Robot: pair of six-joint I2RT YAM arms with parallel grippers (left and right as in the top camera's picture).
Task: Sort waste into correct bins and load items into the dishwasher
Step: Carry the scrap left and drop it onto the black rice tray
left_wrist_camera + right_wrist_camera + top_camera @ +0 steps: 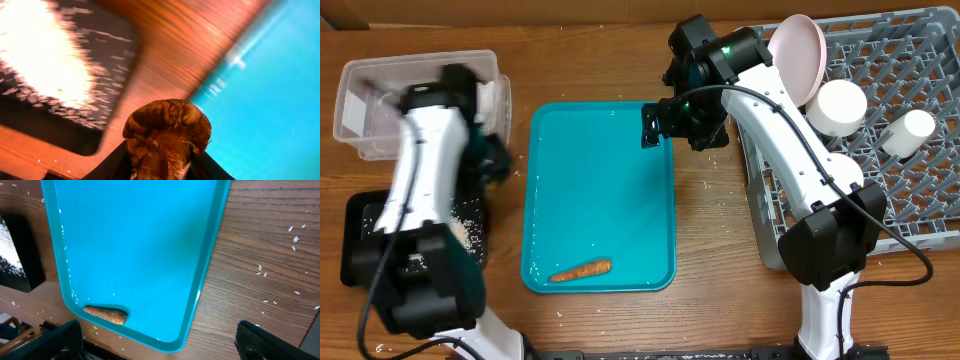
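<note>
L hand [162, 167] partly closed, pinching the brown nut-like lump [167, 127] over the bench [710, 220], btw the black tray [107, 40] w/ rice grains [40, 55] in it and the teal tray [600, 180]. R hand [652, 125] wide open, holding nothing, over the teal tray's far right corner. Carrot piece [580, 269] at its near edge. Pink plate [798, 55], bowl [837, 108] + cup [908, 133] in the dish rack [920, 200], far right.

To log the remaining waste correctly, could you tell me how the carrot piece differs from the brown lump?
The carrot piece is orange, long and slim; the brown lump is rounded and wrinkled. The carrot piece lies loose on the teal tray, near its robot-side edge; the brown lump is clamped in the left gripper. Both are food scraps, and neither is in a bin.
</note>
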